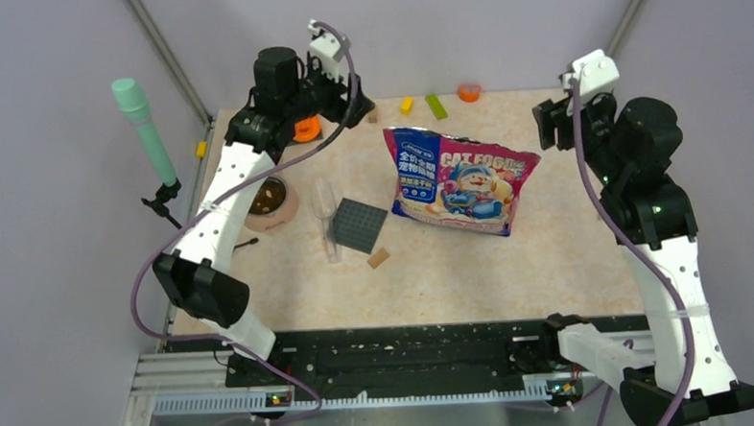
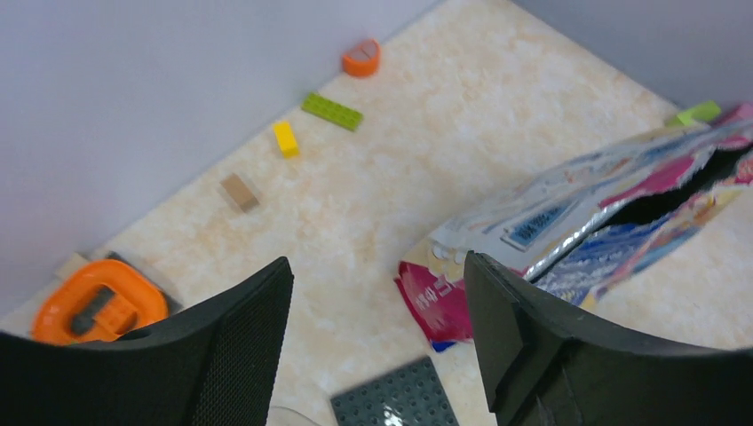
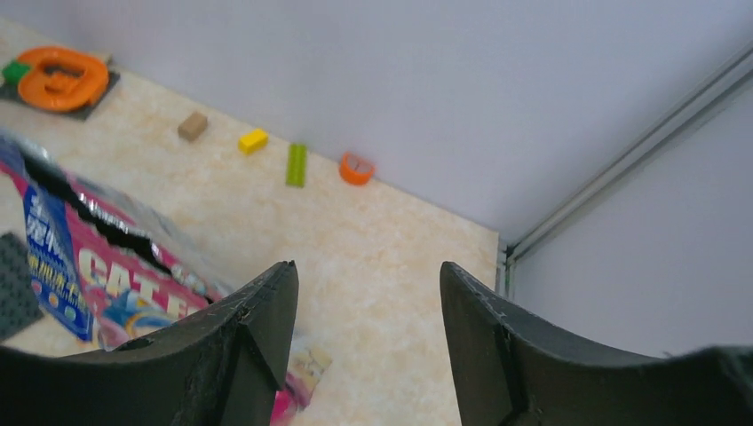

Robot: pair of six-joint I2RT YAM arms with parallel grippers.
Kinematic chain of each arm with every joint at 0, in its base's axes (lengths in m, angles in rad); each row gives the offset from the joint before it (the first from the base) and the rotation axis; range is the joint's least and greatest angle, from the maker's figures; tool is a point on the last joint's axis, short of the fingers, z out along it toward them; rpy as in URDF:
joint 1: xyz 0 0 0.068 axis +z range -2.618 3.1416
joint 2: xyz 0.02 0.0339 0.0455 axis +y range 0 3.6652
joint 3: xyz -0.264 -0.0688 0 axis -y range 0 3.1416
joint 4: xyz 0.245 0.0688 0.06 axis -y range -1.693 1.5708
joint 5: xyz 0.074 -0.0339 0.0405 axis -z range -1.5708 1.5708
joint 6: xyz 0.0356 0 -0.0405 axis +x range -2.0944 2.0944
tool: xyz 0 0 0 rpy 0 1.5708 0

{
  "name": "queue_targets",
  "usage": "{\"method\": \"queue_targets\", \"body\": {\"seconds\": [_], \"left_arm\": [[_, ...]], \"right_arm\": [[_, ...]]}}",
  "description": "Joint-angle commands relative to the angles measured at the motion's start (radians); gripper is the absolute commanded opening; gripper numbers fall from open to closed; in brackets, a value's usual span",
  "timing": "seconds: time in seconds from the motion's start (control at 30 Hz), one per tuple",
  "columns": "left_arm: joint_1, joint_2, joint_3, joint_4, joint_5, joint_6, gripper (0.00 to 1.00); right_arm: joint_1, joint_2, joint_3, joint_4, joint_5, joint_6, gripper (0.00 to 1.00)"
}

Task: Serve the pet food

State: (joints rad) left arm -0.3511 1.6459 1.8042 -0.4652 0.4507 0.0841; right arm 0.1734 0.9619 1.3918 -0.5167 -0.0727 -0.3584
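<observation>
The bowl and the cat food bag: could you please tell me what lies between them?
In the top view, a clear scoop and a grey studded plate lie between bowl and bag.

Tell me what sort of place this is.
Probably a robot test cell in a lab, not a home: plain walls on metal framing, a tabletop strewn with toy bricks, and a staged cat food bag.

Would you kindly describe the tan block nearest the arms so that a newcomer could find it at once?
Find the pink-and-blue cat food bag standing mid-table, then the dark grey studded plate to its left. The tan block lies beside that plate's near corner; the other tan block lies by the back wall, next to a yellow brick.
</observation>
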Motion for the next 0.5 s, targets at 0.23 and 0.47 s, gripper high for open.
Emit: {"method": "queue_targets", "body": {"seconds": [0.23,0.47], "left_arm": [[0.006,0.074,0.313,-0.111,-0.346,-0.251,0.90],[0.070,0.129,0.297,-0.225,-0.519,-0.485,0.88]], "right_arm": [[-0.010,0.254,0.290,0.125,0.440,0.273,0.68],[-0.117,0.349,0.317,0.020,0.438,0.487,0.69]]}}
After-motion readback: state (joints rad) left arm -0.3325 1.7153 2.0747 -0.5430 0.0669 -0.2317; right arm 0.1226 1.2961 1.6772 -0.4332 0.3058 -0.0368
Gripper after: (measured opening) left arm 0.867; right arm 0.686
